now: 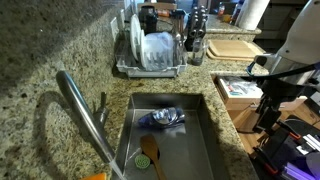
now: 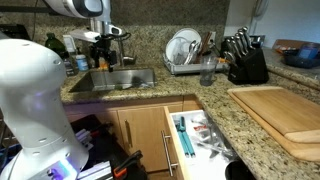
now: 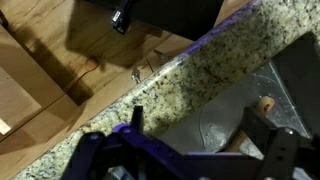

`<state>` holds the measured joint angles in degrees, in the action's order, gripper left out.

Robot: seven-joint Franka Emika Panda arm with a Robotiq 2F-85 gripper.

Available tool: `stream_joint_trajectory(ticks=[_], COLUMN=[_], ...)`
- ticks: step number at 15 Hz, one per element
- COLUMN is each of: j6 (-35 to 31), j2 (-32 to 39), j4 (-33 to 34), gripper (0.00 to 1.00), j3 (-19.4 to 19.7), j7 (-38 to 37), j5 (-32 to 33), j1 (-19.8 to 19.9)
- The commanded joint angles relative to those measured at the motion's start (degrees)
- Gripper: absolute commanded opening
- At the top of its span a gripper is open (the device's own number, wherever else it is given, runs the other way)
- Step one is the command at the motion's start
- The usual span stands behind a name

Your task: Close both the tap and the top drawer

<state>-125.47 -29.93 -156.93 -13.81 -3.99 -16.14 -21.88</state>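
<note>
My wrist camera shows the gripper (image 3: 178,165) released, its fingers spread wide above the edge of the granite counter (image 3: 200,75), with the sink (image 3: 220,125) just beyond. In an exterior view the tap (image 1: 78,105) arcs over the sink's end, where a blue bottle (image 1: 162,118) and a wooden spoon (image 1: 149,150) lie. The top drawer (image 2: 172,135) stands pulled out below the counter, with cutlery inside.

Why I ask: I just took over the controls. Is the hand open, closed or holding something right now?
Hand: open, holding nothing, as the wrist view shows.
</note>
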Motion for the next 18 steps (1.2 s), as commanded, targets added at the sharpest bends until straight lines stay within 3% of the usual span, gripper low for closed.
stream_joint_trajectory(ticks=[1, 7, 8, 10, 11, 14, 16, 17, 18], j6=[-0.87, -29.25, -34.52, -45.27, -38.82, -40.09, -41.29, -46.60, -50.00], j2=[0.45, 13.39, 16.08, 21.40, 14.98, 16.71, 14.84, 15.84, 17.75], j4=[-0.13, 4.66, 6.61, 9.72, 6.00, 6.95, 3.31, 2.27, 2.88], gripper=[1.00, 1.00, 1.00, 1.00, 1.00, 1.00, 1.00, 1.00, 1.00], j3=[-0.82, -10.48, -12.51, -19.31, -14.61, -15.30, -16.95, -20.00, -20.57], j7=[-0.80, -3.91, -6.09, -15.73, -11.93, -13.75, -16.55, -22.03, -24.48], j5=[1.07, -9.77, -8.95, 3.82, -2.05, -0.76, 6.42, 13.75, 17.73], j1=[0.99, -9.45, -9.94, -3.81, -9.19, -8.93, -3.75, 2.69, 6.26])
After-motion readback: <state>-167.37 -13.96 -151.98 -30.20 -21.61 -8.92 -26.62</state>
